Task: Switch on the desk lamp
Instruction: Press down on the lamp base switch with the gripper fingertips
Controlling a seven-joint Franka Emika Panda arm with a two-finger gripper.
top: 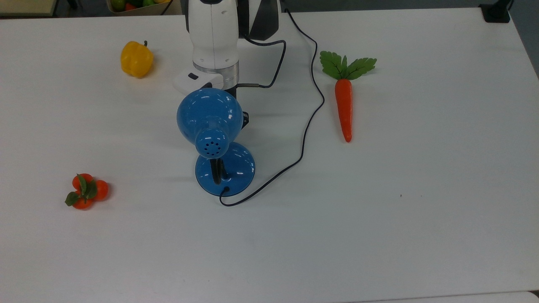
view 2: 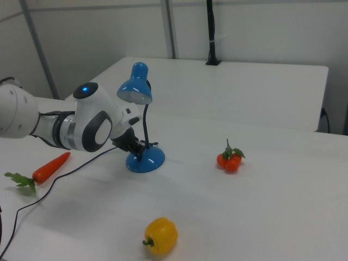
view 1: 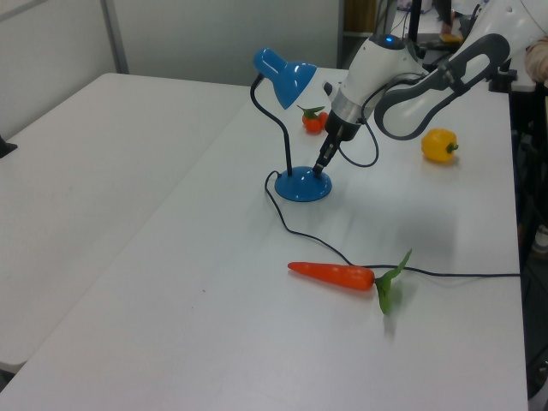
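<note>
The desk lamp is glossy blue, with a dome shade (top: 209, 111) and a perforated cap over a round base (top: 238, 168). Its thin black cord (top: 309, 122) runs off toward the top view's upper edge. In the left view my gripper (view 1: 319, 169) slants down from the right, fingers together, its tip on the upper side of the lamp base (view 1: 300, 187). In the right view the gripper (view 2: 138, 152) sits low beside the black neck, just above the base (view 2: 149, 160). The shade hides most of the gripper in the top view. The bulb side of the shade faces away.
A yellow bell pepper (top: 136, 59) lies at the top view's upper left and a carrot (top: 344, 105) at its right. A cluster of small orange fruits (top: 86, 191) sits at its lower left. The white table (top: 379, 231) stretches wide around them.
</note>
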